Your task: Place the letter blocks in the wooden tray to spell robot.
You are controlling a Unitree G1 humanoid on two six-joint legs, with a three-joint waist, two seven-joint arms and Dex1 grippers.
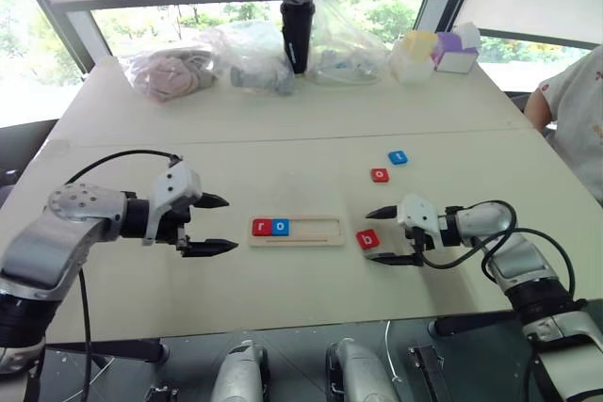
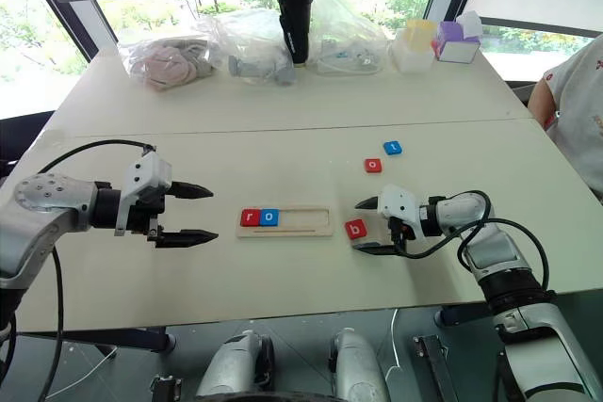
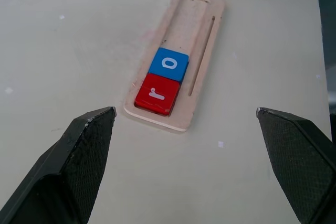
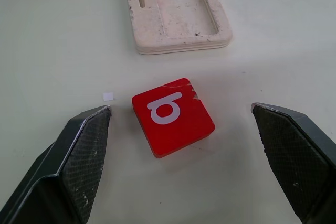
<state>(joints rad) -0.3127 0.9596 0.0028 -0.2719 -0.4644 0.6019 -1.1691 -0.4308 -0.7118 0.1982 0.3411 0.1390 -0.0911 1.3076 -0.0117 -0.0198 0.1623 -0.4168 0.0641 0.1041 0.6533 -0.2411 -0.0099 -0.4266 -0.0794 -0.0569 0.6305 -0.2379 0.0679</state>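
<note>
Two blocks (image 1: 271, 226) in tray (image 1: 316, 231), three (image 1: 381, 175) on table, one apparently 't'.

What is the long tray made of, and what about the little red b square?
The wooden tray looks like pale, unpainted wood: matte, with stacked layers along its edge, so probably plywood. The red b block has a smooth, slightly shiny painted or plastic-looking face with a white letter. A small chip shows at one corner; what lies underneath I can't tell.

The left pincer (image 1: 219, 224) sits at middle left of the frame, jaws spread wide and pointing right. The right pincer (image 1: 382, 235) sits at lower right, jaws parted and pointing left.
</note>
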